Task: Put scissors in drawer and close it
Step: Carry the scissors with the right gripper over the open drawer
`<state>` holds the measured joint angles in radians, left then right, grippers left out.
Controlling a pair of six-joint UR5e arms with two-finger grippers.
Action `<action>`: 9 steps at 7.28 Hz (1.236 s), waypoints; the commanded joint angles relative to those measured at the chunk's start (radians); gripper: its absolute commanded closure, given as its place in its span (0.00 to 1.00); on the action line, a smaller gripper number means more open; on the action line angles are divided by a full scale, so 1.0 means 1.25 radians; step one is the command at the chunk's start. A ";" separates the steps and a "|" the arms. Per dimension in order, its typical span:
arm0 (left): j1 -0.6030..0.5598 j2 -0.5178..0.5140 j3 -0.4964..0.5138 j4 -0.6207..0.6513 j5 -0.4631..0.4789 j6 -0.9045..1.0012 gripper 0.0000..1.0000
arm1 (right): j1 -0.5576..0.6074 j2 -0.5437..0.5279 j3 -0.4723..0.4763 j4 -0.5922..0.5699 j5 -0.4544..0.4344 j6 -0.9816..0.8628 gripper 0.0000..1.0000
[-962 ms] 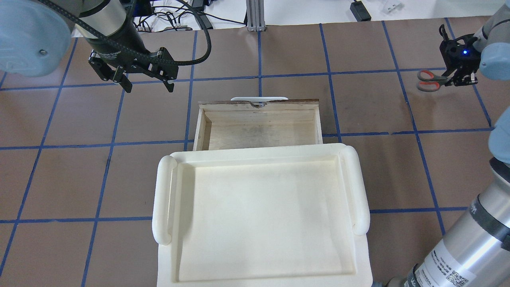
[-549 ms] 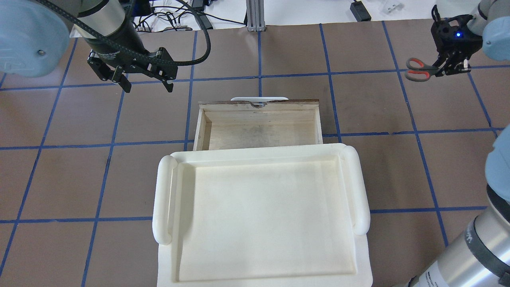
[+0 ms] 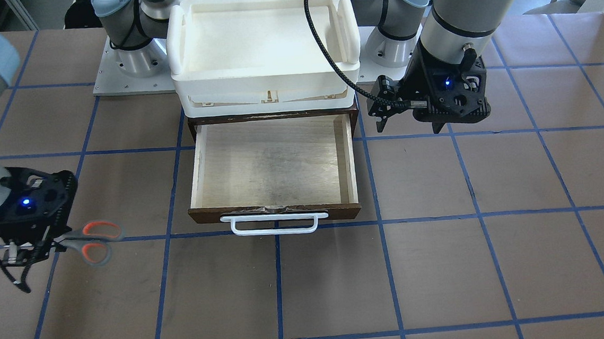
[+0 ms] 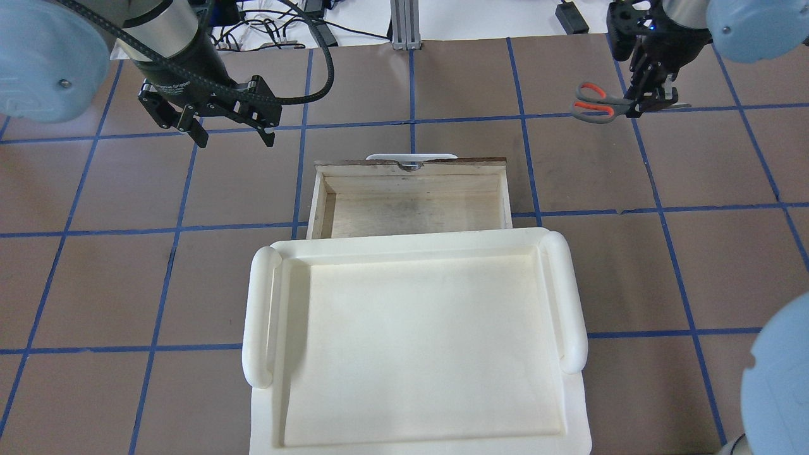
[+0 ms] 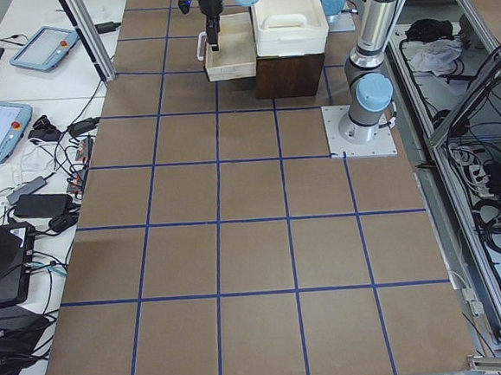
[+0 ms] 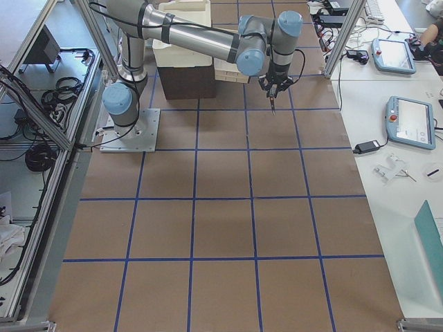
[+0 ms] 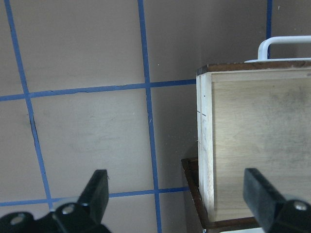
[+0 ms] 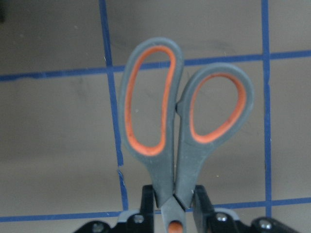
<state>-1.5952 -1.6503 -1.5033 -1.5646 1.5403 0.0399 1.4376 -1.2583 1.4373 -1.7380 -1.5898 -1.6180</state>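
My right gripper [image 4: 646, 104] is shut on the scissors [image 4: 593, 101], held above the table with the grey and orange handle loops sticking out toward the drawer side. They show in the front view [image 3: 92, 241] and fill the right wrist view [image 8: 180, 131]. The drawer [image 4: 411, 205] is pulled open and empty: light plywood tray, dark brown front [image 3: 274, 213], white bar handle [image 3: 274, 224]. The scissors are to the right of and beyond the drawer in the overhead view. My left gripper [image 4: 232, 129] is open and empty, to the left of the drawer; its fingertips [image 7: 97, 187] frame the drawer's corner [image 7: 206, 77].
A white plastic tray [image 4: 414, 344] sits on top of the dark cabinet [image 3: 193, 129] that holds the drawer. The table is brown with a blue tape grid. Cables and devices lie beyond the far table edge [image 4: 265, 28].
My right gripper has carried the scissors up off the table and leftward in the overhead view, toward the drawer. The left arm has barely moved.
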 commanded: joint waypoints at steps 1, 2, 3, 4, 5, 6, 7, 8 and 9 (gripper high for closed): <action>0.001 0.007 0.001 0.001 -0.001 0.000 0.00 | 0.141 -0.022 0.000 0.044 -0.022 0.151 1.00; 0.001 0.002 0.001 0.001 -0.001 0.000 0.00 | 0.213 -0.025 0.000 0.045 -0.020 0.236 1.00; 0.001 0.001 0.001 0.002 -0.003 -0.001 0.00 | 0.274 -0.025 0.000 0.042 -0.011 0.325 1.00; 0.001 0.000 0.001 0.002 -0.016 -0.002 0.00 | 0.320 -0.022 0.000 0.044 -0.011 0.387 1.00; 0.002 0.000 0.001 0.002 -0.005 -0.002 0.00 | 0.357 -0.019 0.001 0.042 -0.012 0.392 1.00; 0.008 0.000 0.001 0.004 -0.015 -0.001 0.00 | 0.382 -0.018 0.013 0.036 -0.012 0.409 1.00; 0.008 -0.001 0.001 0.004 -0.015 -0.009 0.00 | 0.396 -0.012 0.032 0.030 -0.012 0.407 1.00; 0.008 0.000 0.001 0.004 -0.016 -0.017 0.00 | 0.407 0.000 0.043 -0.011 -0.008 0.417 1.00; 0.008 0.013 0.001 0.005 -0.009 -0.072 0.00 | 0.429 0.008 0.043 -0.016 -0.011 0.436 1.00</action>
<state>-1.5852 -1.6472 -1.5018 -1.5598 1.5231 0.0072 1.9447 -1.2618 1.4829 -1.7352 -1.6024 -1.0957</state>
